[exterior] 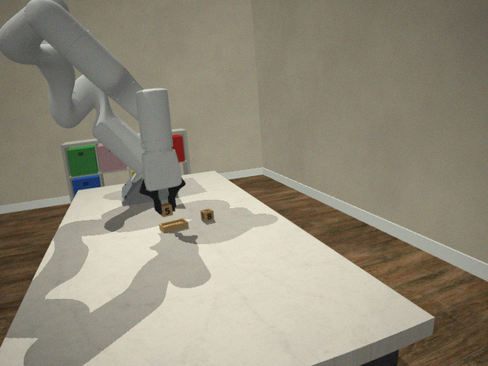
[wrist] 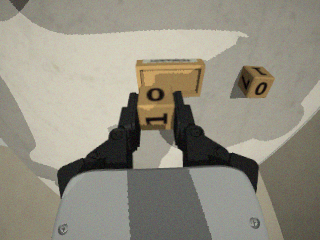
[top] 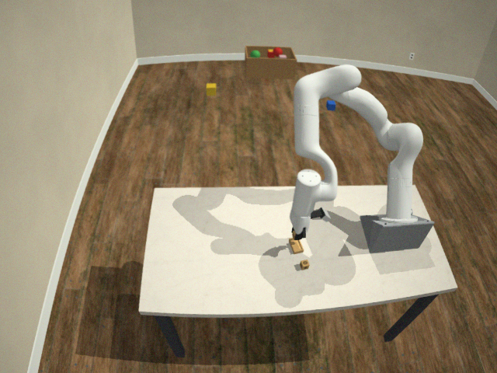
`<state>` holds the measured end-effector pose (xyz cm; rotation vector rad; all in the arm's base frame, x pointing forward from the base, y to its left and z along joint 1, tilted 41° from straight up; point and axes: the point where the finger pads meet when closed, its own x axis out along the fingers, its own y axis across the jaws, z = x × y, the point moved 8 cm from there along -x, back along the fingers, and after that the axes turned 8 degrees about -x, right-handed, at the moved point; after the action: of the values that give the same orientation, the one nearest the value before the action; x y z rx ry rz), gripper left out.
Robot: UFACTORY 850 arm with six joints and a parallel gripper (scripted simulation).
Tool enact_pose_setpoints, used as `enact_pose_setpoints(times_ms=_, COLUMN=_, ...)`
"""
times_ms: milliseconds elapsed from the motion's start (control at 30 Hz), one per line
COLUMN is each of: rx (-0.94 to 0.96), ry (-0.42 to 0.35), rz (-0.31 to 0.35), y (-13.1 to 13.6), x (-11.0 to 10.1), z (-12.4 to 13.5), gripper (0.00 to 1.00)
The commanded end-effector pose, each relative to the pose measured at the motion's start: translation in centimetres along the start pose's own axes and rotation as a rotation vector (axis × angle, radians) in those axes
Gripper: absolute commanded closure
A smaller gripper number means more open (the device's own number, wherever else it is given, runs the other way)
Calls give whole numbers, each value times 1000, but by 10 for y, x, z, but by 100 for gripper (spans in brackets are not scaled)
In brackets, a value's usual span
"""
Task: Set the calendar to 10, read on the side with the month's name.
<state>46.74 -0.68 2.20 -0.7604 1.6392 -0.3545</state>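
Note:
My gripper (top: 298, 235) (exterior: 167, 208) (wrist: 156, 103) is shut on a wooden cube (exterior: 167, 210) (wrist: 156, 110), held above the table beside the tray. In the wrist view this cube shows a 0 and a sideways 1; in the exterior view it shows a 5. The wooden tray (top: 297, 251) (exterior: 173, 227) (wrist: 171, 64) lies flat on the table with no cube seen in it; the held cube hides part of it. Its far side in the wrist view bears small, unreadable lettering. The other cube (top: 304, 264) (exterior: 207, 216) (wrist: 256, 82) stands apart on the table, showing 0 and 8.
The arm's grey base block (top: 395, 236) stands on the right part of the white table (top: 200, 280) in the top view. A toy box (top: 269, 67), a yellow block (top: 210, 89) and a blue block (top: 330, 105) are on the floor beyond the table.

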Motion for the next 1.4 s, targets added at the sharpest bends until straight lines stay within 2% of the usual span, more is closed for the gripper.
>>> enact_pose_setpoints(times_ms=0, rx=0, ry=-1, rz=0, y=0, x=-1, z=1, gripper=73)
enact_pose_setpoints(times_ms=1367, rx=0, ry=-1, rz=0, y=0, x=23, z=1, gripper=73)
